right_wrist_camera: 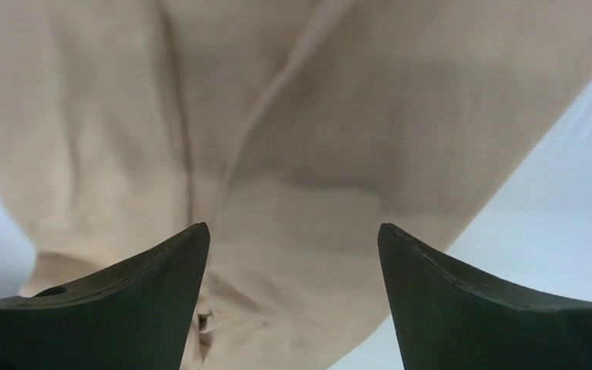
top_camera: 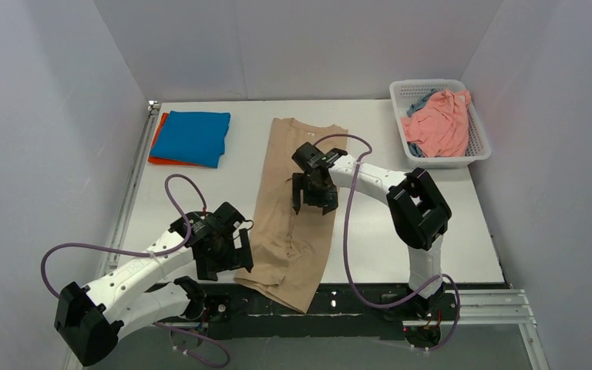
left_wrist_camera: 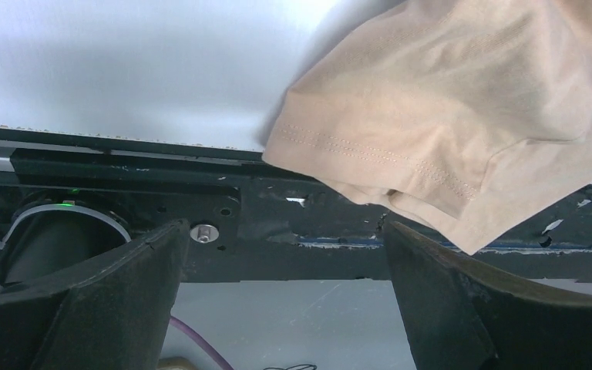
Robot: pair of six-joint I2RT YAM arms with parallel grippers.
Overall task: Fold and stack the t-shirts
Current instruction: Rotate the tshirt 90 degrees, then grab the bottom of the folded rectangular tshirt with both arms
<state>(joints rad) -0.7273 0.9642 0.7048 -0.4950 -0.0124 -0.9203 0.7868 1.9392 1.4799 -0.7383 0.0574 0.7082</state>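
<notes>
T-shirts are showing in the top view, five in all. One beige t-shirt (top_camera: pixel 297 223) is lying in the middle of the table (top_camera: pixel 447 231) as a long strip, and its near end is hanging over the near edge. One folded blue t-shirt (top_camera: pixel 193 137) is resting on one orange-red t-shirt (top_camera: pixel 157 146) at the far left. One pink t-shirt (top_camera: pixel 441 123) and one grey-blue t-shirt (top_camera: pixel 418 102) are lying crumpled in the single white basket (top_camera: pixel 474 150) at the far right. The left gripper (top_camera: pixel 227 262) is hovering just beside the strip's near left edge, and the right gripper (top_camera: pixel 314 202) is hovering over its middle.

In the left wrist view, the two fingers (left_wrist_camera: pixel 108 308) are standing wide apart and holding nothing. One stitched corner of the beige t-shirt is hanging over the black rail (left_wrist_camera: pixel 123 166) beyond them.

In the right wrist view, the two fingers (right_wrist_camera: pixel 146 293) are spreading wide over the wrinkled beige cloth and gripping nothing.
</notes>
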